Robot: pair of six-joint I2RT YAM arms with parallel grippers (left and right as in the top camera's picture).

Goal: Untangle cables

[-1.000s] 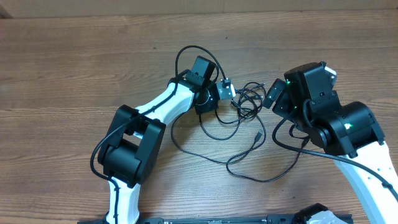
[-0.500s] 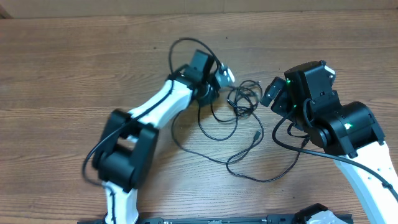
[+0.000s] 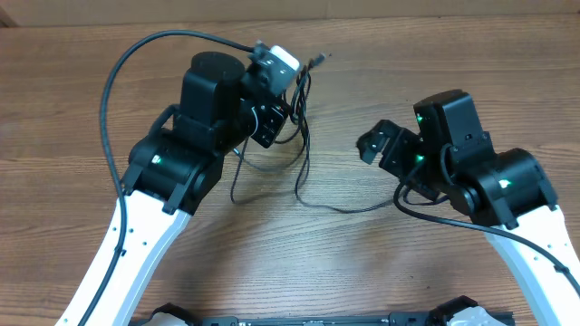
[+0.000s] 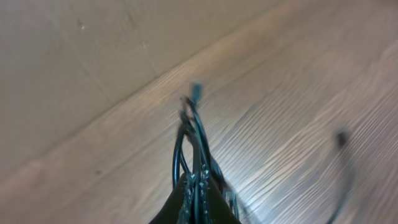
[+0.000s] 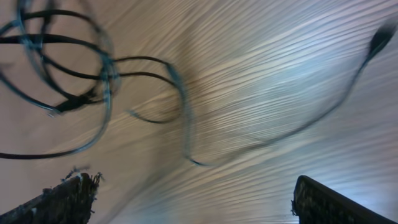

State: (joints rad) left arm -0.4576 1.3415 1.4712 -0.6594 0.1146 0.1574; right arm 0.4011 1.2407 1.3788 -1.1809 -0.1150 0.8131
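**Overhead:** We see the left gripper (image 3: 292,74) clamped tight on a bunch of the cables (image 3: 304,145), held above the wooden table (image 3: 435,63). The strands hang down, and one trails across the boards toward the right gripper (image 3: 372,145). That gripper stands spread wide and empty, apart from the cords. The left arm's own thick black wire (image 3: 163,35) arcs out to the side, and the arm's black body hides part of the bundle.

**Left wrist:** We look along closed fingers (image 4: 186,202) pinching several cables (image 4: 189,143) that rise to a plug (image 4: 196,90). A pale wall panel (image 4: 74,74) backs the table. A second plug, blurred, shows off to the right.

**Right wrist:** We find the two fingertips (image 5: 71,196) far apart with nothing between them. Blurred loops of cable (image 5: 107,74) fill the upper left over the wood grain. One strand runs to a plug at the upper right.
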